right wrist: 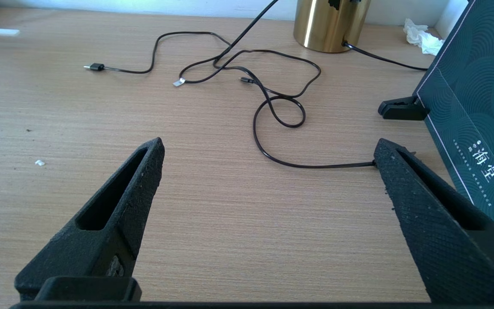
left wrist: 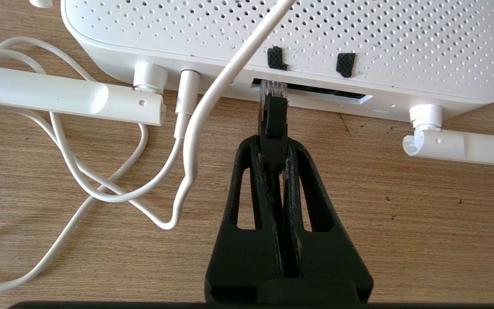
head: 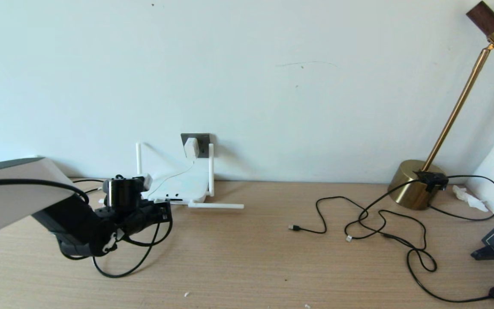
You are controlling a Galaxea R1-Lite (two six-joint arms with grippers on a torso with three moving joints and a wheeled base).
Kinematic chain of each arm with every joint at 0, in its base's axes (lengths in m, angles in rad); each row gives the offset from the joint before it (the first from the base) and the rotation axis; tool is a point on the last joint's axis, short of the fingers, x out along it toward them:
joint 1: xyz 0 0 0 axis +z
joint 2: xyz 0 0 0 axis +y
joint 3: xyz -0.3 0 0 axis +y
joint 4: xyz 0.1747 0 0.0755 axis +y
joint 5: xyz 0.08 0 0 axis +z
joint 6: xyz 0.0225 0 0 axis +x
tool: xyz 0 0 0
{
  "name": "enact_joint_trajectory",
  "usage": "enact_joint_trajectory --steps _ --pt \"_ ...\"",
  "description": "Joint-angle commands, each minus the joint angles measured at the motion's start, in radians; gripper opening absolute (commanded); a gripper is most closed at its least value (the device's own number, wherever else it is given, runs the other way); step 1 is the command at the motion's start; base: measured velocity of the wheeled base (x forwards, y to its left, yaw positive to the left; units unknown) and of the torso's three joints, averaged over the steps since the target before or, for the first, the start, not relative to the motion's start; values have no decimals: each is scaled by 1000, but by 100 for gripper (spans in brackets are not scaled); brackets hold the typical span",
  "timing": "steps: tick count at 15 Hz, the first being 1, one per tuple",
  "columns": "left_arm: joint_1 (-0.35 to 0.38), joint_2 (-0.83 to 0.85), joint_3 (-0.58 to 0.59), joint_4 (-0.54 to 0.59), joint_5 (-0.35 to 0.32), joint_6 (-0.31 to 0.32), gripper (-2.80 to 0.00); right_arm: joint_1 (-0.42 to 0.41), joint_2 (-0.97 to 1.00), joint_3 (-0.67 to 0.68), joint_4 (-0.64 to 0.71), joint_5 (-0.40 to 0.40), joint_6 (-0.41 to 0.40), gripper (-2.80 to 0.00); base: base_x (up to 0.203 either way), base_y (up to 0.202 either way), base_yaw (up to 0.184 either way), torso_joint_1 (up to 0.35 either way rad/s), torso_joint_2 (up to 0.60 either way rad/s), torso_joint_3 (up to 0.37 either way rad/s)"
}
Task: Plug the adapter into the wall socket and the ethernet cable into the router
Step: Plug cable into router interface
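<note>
- Desk (head: pixel 272 257) of pale wood against the wall, carrying all items; placed so that the wall socket (head: pixel 202 139) sits just above its back edge.
- Router (left wrist: pixel 272 38) lying flat near the wall below the socket, port edge turned toward the left arm, giving a straight line of entry.
- Left gripper (left wrist: pixel 275 148) low over the desk just in front of the router, jaws clamped on the boot of the ethernet cable (left wrist: pixel 275 124); clear plug tip at the mouth of the port slot, apparently not fully seated.
- Right gripper (right wrist: pixel 268 159) hovering idle over the right of the desk, jaws wide apart, holding nothing.
- Adapter (head: pixel 191 148) already on the socket, white cord running down to the router.
</note>
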Motion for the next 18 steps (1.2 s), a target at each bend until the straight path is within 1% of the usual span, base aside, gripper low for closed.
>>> enact_joint_trajectory --steps 1,18 --pt "2 -3 -1 -5 0 0 -280 0 1 -1 1 0 0 0 0 0 0 0 0 0" --pt "5 -5 -8 -2 -1 0 -280 0 1 -1 1 0 0 0 0 0 0 0 0 0"
